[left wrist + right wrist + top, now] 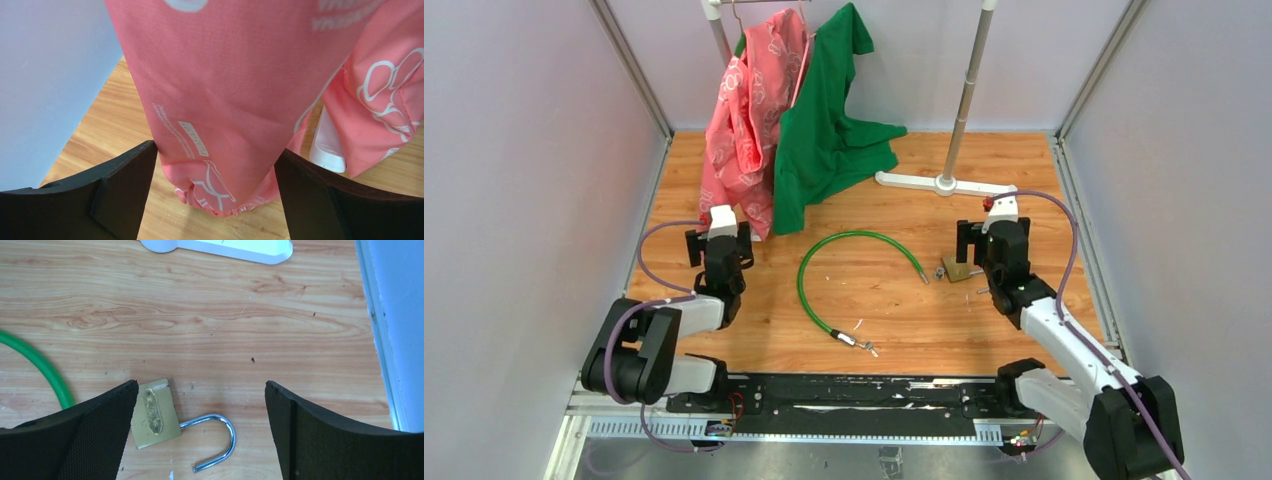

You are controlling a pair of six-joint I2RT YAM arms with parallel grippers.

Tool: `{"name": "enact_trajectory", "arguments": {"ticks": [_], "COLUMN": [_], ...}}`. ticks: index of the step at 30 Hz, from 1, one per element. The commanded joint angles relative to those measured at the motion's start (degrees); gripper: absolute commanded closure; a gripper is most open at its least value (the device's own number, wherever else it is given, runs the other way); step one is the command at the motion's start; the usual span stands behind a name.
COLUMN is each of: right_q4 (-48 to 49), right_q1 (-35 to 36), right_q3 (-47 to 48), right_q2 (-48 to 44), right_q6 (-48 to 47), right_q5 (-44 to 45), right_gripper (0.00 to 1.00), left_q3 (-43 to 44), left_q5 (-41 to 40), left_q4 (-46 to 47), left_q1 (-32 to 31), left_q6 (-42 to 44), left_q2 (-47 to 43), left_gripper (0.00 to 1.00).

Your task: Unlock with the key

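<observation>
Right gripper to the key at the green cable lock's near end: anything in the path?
The padlock. Otherwise bare wood table lies between the right gripper and the key; the open brass padlock sits below the gripper, on that line.

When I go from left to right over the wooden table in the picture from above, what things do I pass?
First the black left gripper → then the green looped cable lock → then the small brass padlock.

Green cable lock, brass padlock, pink white-printed garment
</observation>
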Motion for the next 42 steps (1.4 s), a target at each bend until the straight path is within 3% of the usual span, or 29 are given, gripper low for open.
{"name": "enact_trajectory", "arguments": {"ticks": [1,7,11,14,15,16,17,21,26,31,42], "right_q4": [12.9,19.8,23.7,24.8,25.8,27.1,29.1,38.2,41.6,56.3,53.4], "right_q1": [-1.0,-5.2,-7.2,-8.4,-8.7,-8.9,-9.0,-11.5,-14.2,-14.9,-14.8], "right_q3": [-3.4,-4.6,-4.6,-3.6,-3.4,-3.6,-4.0,-7.3,-10.7,-16.4,-15.8], "right_q2": [2.4,8.2,13.1,17.7,19.1,20.5,21.8,26.4,24.2,27.8,26.7], "right_q6": [-8.5,-6.8,-8.3,-10.5,-11.0,-11.3,-11.6,-10.7,-10.3,-10.2,-10.0], "right_q5": [1.9,0.9,0.4,-1.2,-1.1,-1.0,-0.8,-4.4,-12.1,-12.2,-11.8], "right_gripper": [0.01,0.01,0.01,0.01,0.01,0.01,0.01,0.01,0.01,0.01,0.01], "left_q3": [1.6,0.0,-4.5,-3.2,-3.8,-4.2,-4.2,-3.8,-3.6,-3.7,-3.6], "left_q5": [4.4,9.0,11.6,11.7,11.5,11.5,11.5,11.8,11.9,11.9,11.9], "left_q4": [3.0,5.4,18.3,11.3,13.4,15.6,15.6,14.0,13.4,13.4,13.4], "left_q1": [1.5,2.1,3.2,3.2,3.2,3.2,3.2,3.2,3.3,3.3,3.2], "left_q6": [-1.0,0.2,0.5,-0.4,-0.2,0.0,0.1,0.1,0.1,0.1,0.1], "left_q2": [0.4,0.1,3.8,1.2,1.9,2.7,2.8,2.3,2.1,2.1,2.0], "left_gripper": [0.09,0.14,0.14,0.13,0.13,0.03,0.0,0.0,0.0,0.0,0.0]}}
